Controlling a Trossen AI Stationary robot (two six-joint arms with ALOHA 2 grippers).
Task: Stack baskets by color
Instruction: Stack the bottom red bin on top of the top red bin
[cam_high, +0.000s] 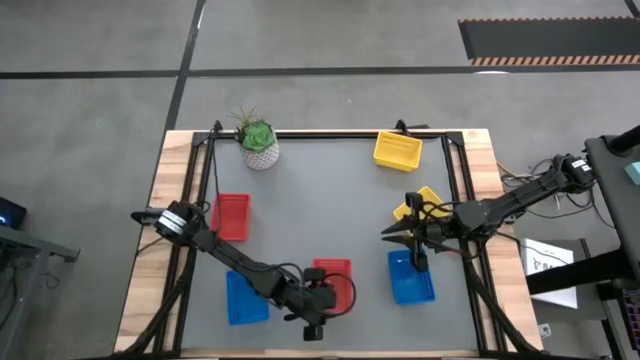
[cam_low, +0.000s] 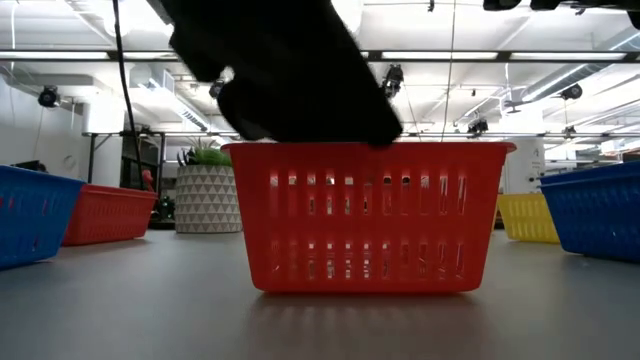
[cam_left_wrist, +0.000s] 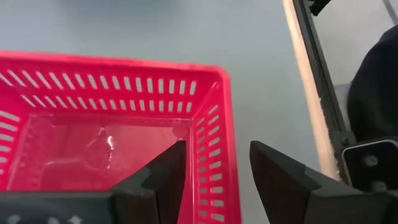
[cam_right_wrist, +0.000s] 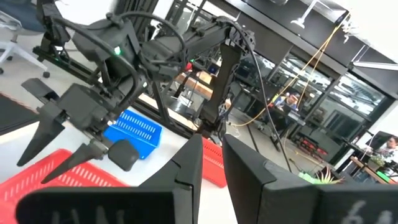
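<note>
The red basket (cam_high: 334, 281) sits upright on the grey counter (cam_high: 320, 200) near its front edge — a shallow plastic box with slotted sides and a glossy floor, standing alone with nothing in it. A second red basket (cam_high: 231, 216) lies to its left farther back, a blue basket (cam_high: 246, 297) just beside it on the left, another blue basket (cam_high: 411, 277) to the right, and two yellow baskets (cam_high: 397, 150) toward the right rear.

The left tool (cam_left_wrist: 214, 165) hangs over the front red basket's right wall with its fingers (cam_left_wrist: 165, 174) partly open, one inside the wall and one outside — gripping nothing.

The right tool (cam_high: 392, 233) hovers above the counter by the right blue basket, its fingers nearly together and empty.
</note>
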